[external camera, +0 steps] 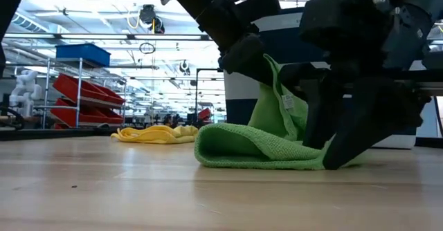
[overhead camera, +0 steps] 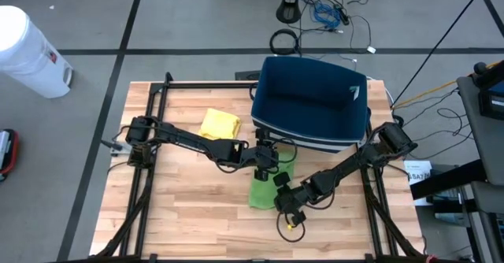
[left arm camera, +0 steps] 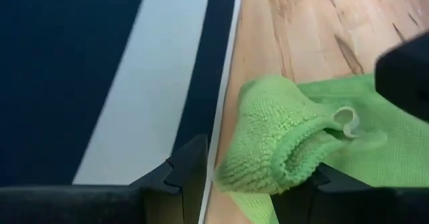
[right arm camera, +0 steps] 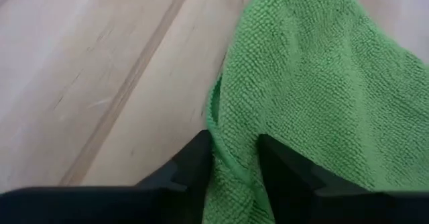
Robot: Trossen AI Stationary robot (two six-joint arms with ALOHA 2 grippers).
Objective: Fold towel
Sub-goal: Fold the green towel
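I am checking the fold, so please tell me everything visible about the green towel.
The green towel is looped microfiber-like cloth with a small sewn tag, lying partly folded on the wooden table before the blue bin. One part is lifted, pinched in the left tool; the right tool is closing on another edge. The rest lies rumpled on the wood.

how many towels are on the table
2. A green towel lies mid-table in front of the blue bin, with cloth between the fingers of both end effectors. A yellow towel lies left of the bin. The bin's inside shows none.
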